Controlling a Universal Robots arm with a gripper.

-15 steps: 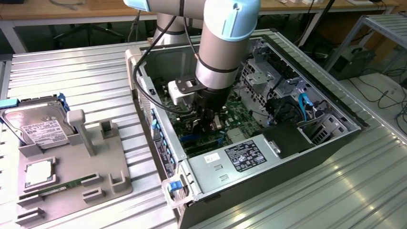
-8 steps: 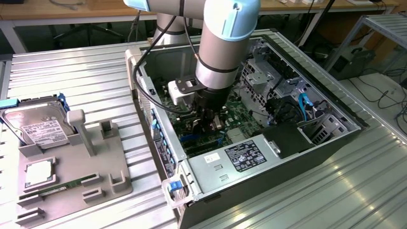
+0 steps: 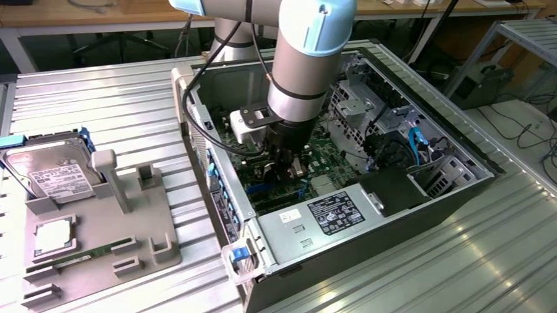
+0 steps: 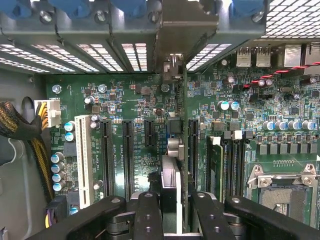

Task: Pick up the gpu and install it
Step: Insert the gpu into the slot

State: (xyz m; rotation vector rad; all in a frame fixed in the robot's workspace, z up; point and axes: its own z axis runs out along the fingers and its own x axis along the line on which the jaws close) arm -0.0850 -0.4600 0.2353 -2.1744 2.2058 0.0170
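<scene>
Open computer case [image 3: 452, 189] on metal table, end effector [image 4: 170, 210] inside gripping gpu [image 4: 172, 150] edge-on, over green motherboard [image 4: 135, 100] slots

The work surface is a ribbed metal table [image 3: 104, 91], brightly lit with glare at 4 o'clock in the exterior view. A wooden bench [image 3: 78, 16] runs along 12 o'clock. A metal rack [image 3: 522, 39] stands at 2 o'clock; cables [image 3: 535, 130] lie on the pale floor [image 3: 505, 114] beneath it.
</scene>
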